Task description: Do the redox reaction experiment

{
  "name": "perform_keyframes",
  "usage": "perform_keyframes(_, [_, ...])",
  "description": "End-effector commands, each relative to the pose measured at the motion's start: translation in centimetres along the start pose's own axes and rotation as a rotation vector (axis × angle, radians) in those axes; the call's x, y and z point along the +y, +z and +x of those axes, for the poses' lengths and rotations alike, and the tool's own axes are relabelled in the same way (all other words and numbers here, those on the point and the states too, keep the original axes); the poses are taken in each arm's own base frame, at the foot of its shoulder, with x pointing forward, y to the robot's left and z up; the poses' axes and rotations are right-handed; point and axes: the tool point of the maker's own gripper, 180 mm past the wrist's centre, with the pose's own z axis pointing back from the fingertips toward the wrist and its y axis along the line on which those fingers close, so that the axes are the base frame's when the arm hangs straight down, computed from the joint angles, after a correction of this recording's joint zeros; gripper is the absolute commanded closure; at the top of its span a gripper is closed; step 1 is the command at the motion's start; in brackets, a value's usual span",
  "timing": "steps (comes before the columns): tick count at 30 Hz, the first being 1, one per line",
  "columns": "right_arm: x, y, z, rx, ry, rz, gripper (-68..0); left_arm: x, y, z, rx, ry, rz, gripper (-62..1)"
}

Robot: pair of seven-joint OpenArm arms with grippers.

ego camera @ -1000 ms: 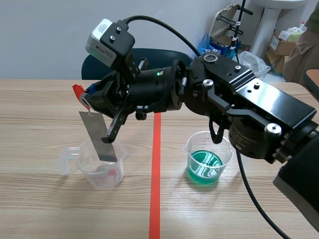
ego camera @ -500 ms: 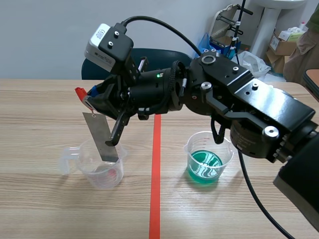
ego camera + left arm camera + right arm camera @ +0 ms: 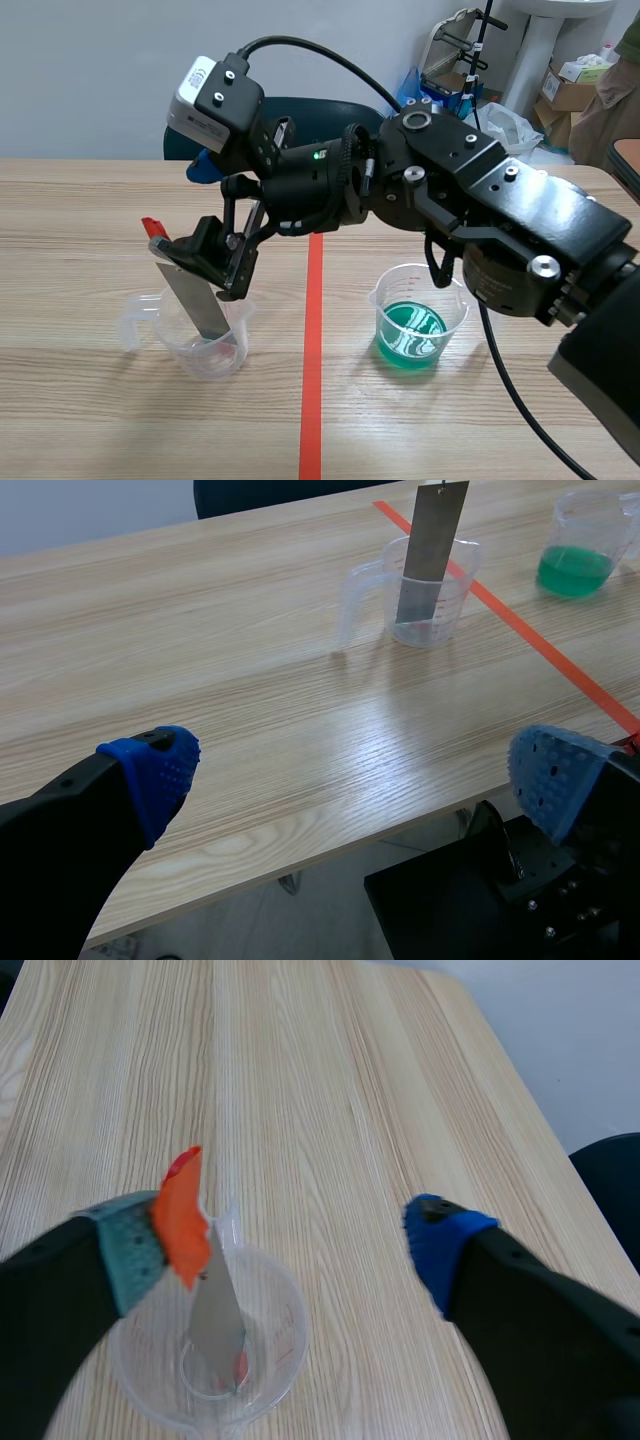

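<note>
Grey metal strip (image 3: 197,300) stands tilted in the clear beaker (image 3: 205,345), its lower end at the bottom. The orange tab (image 3: 182,1218) at its upper end touches one pad of the right pincer (image 3: 285,1240). That pincer's fingers are spread wide above the clear beaker, clamped on nothing. A little red shows at that beaker's bottom. Across the tape line (image 3: 312,400) on the desk (image 3: 80,220) sits the green beaker (image 3: 415,320), holding green liquid. The left pincer (image 3: 355,775) is apart too, with nothing between its blue pads. It is at the desk's near edge, well apart from both beakers.
</note>
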Motion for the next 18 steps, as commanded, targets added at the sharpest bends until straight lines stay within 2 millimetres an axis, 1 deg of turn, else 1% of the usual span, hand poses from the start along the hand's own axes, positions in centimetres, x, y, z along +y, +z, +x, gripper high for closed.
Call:
perform_keyframes(1, [-0.76, 0.06, 1.81, -0.043, 0.027, -0.005, -56.0, 0.21, 0.13, 0.37, -0.018, 0.001, 0.015, -62.3])
perform_keyframes(5, [-0.76, 0.06, 1.73, -0.038, 0.027, -0.005, -66.5, 0.21, 0.13, 0.37, -0.018, 0.001, 0.015, -62.3])
perform_keyframes(6, [-0.75, 0.05, 1.68, -0.036, 0.027, -0.005, -67.9, 0.21, 0.13, 0.37, -0.018, 0.001, 0.015, -62.3])
perform_keyframes(16, [-0.76, 0.03, 1.06, -0.001, 0.027, -0.005, -67.9, 0.32, 0.13, 0.44, -0.021, 0.002, 0.021, -62.3])
perform_keyframes(18, [-0.48, -0.1, 1.01, 0.001, 0.028, 0.004, -67.9, 0.33, 0.13, 0.45, -0.022, 0.002, 0.021, -62.3])
